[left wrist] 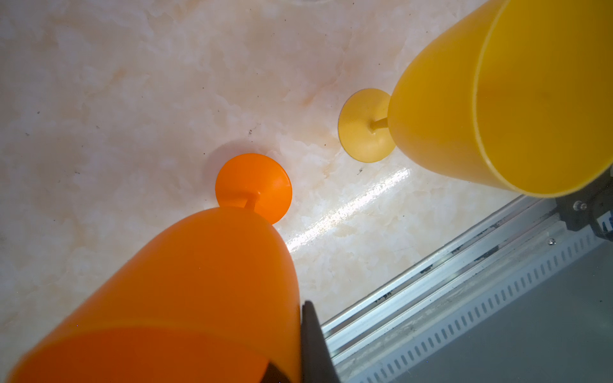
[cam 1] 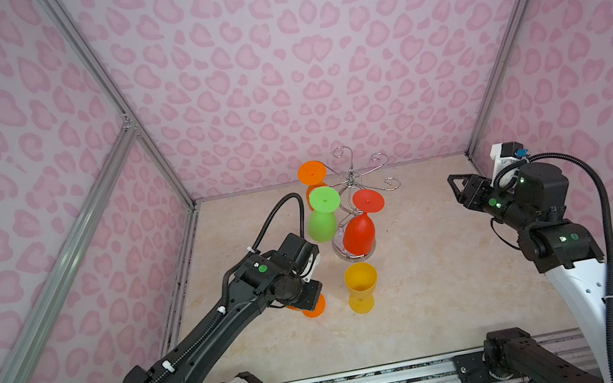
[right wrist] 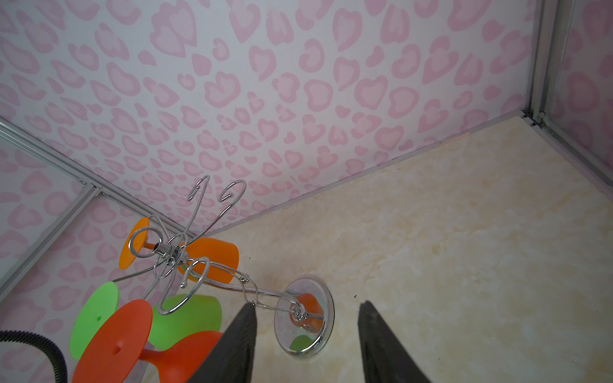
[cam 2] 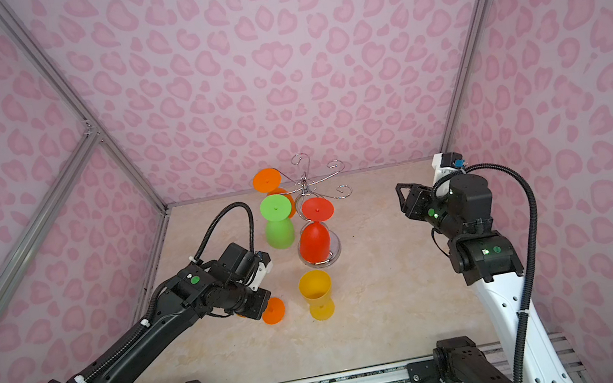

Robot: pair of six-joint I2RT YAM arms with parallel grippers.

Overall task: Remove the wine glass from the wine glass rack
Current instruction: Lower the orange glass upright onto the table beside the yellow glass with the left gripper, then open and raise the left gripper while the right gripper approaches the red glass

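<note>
Rim of the orange wine glass [left wrist: 199, 282] is clamped in the left hand [left wrist: 295, 345], beside the yellow wine glass [cam 1: 361, 282]. Right hand [right wrist: 306, 306] is released, apart from the wine glass rack [cam 1: 353, 180].

The right half of the table [cam 1: 450, 282] lay open, and the rack [cam 1: 353, 181] showed bare hooks on its right and far sides. Its left and near sides were crowded by the hung orange glass [cam 1: 311, 172], green glass [cam 1: 322, 225] and red glass [cam 1: 360, 234]. A yellow glass [cam 1: 361, 284] stood near its base; the left arm [cam 1: 232, 310] with the held orange glass [cam 1: 314, 308] filled the near left.
</note>
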